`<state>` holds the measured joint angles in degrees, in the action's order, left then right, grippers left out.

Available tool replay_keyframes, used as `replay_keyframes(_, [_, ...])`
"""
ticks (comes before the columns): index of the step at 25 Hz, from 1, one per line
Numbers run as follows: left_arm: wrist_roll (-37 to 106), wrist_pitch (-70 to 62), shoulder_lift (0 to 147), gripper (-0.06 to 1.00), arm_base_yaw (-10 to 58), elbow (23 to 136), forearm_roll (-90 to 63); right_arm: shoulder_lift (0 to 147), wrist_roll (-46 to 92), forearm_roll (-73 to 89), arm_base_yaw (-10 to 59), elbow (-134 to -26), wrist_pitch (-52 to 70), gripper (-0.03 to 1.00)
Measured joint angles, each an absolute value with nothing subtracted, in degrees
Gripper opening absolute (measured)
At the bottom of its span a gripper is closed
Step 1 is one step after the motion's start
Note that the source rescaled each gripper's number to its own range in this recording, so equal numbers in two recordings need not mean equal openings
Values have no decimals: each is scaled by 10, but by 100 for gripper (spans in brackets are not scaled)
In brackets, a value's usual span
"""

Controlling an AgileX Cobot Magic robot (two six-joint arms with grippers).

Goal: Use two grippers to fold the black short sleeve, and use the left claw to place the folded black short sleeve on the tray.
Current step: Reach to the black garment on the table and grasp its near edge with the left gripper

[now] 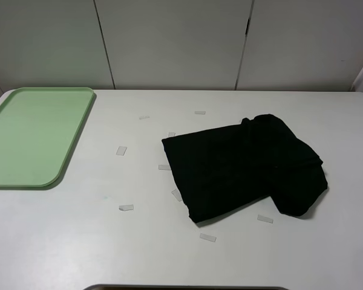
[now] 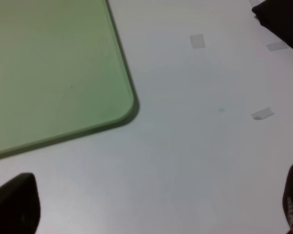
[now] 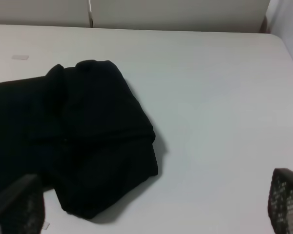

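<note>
Holds left tool (image 2: 154, 204) and right tool (image 3: 151, 202) released over the bench (image 1: 109, 241) — likely poised to grip the black short sleeve (image 1: 242, 166) near the right edge.

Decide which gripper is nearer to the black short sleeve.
Right. The right gripper hovers high and well back from the black short sleeve, which lies ahead of it. The left gripper looks toward a corner of the tray, with only the garment's edge showing far off.
</note>
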<state>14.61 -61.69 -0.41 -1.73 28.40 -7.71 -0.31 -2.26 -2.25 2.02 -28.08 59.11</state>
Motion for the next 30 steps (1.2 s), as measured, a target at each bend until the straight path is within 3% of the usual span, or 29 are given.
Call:
replay_keyframes(25, [126,-617,-4,100,-17,285,-80,-3,-23,-23,20,-281,591,100])
replay_keyframes(30, [103,-618,80,100,-17,328,-99,-3,-23,-23,20,-281,591,100])
